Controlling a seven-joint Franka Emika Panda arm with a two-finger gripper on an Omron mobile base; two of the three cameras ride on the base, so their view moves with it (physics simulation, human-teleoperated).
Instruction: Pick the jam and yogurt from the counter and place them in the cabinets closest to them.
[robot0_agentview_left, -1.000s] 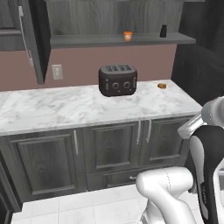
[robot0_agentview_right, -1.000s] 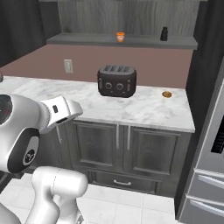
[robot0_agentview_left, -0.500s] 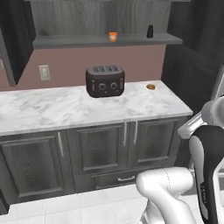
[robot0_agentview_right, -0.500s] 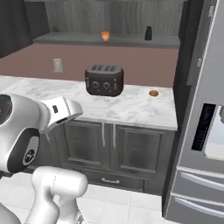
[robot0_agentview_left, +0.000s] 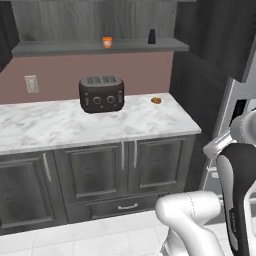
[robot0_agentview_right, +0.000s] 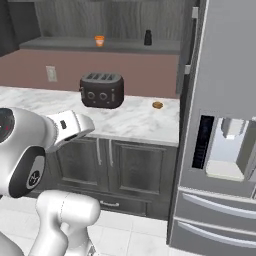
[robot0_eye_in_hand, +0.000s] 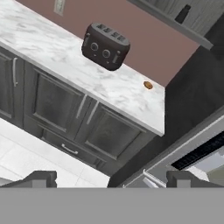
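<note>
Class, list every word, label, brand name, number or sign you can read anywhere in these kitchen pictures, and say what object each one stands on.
No readable text anywhere.
Small orange cup-shaped jam jar on the flat grey shelf: label too small to read.
Black four-slot toaster: round dials, no legible marks.
Dark panel on the grey fridge door: blank.
Round emblem on the robot's dark joint in the right base view: blurred, unreadable.
</note>
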